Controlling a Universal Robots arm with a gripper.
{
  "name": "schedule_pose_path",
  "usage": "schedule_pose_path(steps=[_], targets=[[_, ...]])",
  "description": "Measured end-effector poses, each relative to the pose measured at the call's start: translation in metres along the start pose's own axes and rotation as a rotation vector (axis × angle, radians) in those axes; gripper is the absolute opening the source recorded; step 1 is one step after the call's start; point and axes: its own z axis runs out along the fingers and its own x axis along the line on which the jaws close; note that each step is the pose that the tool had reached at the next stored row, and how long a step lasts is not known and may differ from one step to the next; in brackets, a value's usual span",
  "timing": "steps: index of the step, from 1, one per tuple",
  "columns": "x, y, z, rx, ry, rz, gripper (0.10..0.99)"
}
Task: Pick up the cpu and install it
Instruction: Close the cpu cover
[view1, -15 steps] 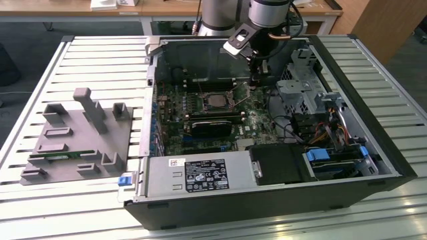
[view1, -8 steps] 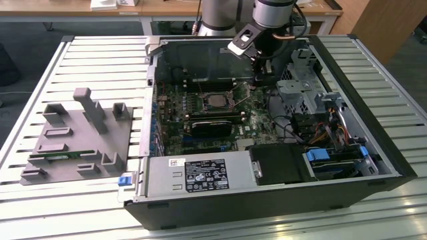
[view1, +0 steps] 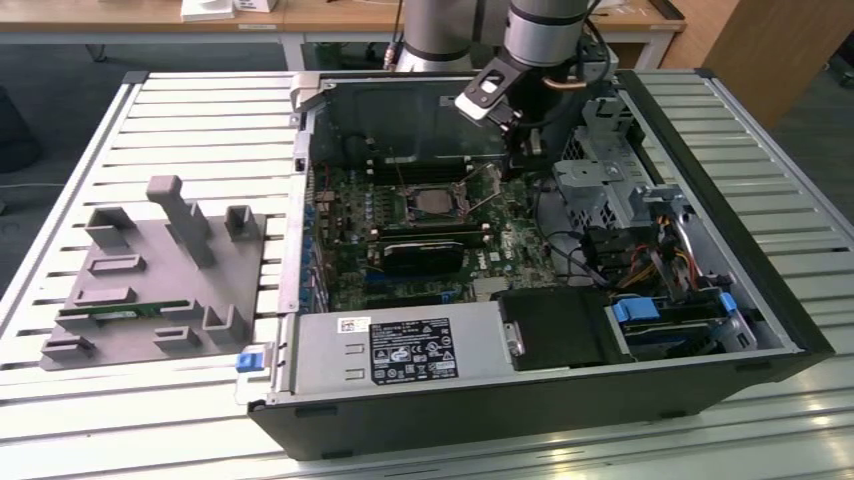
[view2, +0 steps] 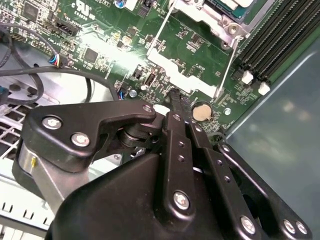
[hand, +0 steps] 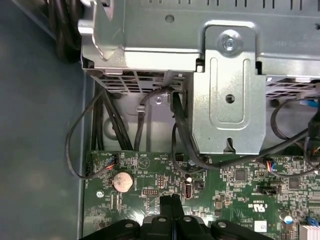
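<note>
The cpu, a pale silver square, lies flat in the socket near the middle of the green motherboard inside the open computer case. Its corner also appears in the second wrist view, beside the raised metal retention frame. My gripper hangs above the board to the exterior view's right of the socket, close to the round coin battery. In both wrist views the black fingers are pressed together with nothing between them; the gripper is shut and empty.
A silver drive cage with black cables rises just past the fingertips. A black block sits below the socket, and a power supply fills the near side. A grey fixture tray lies on the slatted table at the exterior view's left.
</note>
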Motion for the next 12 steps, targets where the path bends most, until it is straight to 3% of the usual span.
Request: schedule_pose_path(steps=[6, 12], targets=[[0.0001, -0.002, 0.0013, 0.002, 0.0001, 0.0, 0.106], [0.0002, -0.0152, 0.0007, 0.005, 0.0002, 0.0, 0.106]])
